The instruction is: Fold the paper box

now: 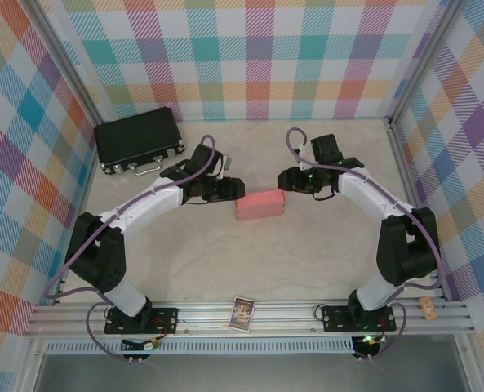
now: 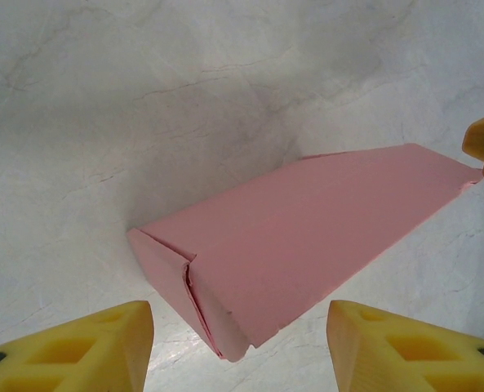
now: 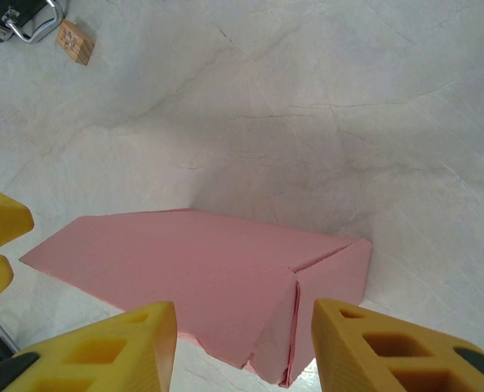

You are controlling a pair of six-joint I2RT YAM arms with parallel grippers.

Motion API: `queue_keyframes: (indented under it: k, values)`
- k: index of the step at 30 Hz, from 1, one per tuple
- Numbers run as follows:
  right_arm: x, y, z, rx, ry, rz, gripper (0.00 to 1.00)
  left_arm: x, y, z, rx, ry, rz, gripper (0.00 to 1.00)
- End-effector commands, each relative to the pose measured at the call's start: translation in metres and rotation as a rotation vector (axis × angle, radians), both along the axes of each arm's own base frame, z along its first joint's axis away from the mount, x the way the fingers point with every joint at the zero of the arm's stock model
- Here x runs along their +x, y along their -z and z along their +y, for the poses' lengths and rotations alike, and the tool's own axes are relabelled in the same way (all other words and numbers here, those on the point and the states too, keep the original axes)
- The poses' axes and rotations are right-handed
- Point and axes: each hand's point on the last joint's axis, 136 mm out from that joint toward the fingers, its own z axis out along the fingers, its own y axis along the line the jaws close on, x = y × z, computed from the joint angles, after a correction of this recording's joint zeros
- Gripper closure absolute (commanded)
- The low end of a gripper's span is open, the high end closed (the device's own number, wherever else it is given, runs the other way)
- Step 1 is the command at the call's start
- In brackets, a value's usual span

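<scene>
Up close, the left gripper is spread, straddling one end of the pink paper box. The right gripper is spread around the other end. The box lies mid-table. It looks light, thin and crushable, so press the folded ends gently.

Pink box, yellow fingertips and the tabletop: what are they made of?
The pink box looks like thin matte card, with sharp creases and layered flap edges at its end. The yellow fingertips look like moulded or printed plastic, slightly grainy, with recessed pockets; I cannot tell which. The tabletop looks like pale, faintly veined marble, though it may be a printed laminate.
</scene>
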Motion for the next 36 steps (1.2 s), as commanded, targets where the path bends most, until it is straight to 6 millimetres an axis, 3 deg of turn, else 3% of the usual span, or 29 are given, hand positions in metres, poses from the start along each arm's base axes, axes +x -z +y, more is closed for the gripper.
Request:
queue_keyframes:
  k: [1,15,36]
  values:
    - [-0.003,0.008,0.003,0.007,-0.013,0.033,0.53,0.012,0.0,0.001,-0.005,-0.045,-0.003,0.43]
    - [-0.017,0.021,0.002,0.004,-0.028,0.075,0.59,0.002,0.013,-0.002,-0.012,-0.013,0.047,0.53]
    - [-0.023,0.037,-0.001,-0.023,-0.022,0.115,0.6,-0.011,0.036,0.004,0.013,-0.004,0.104,0.56]
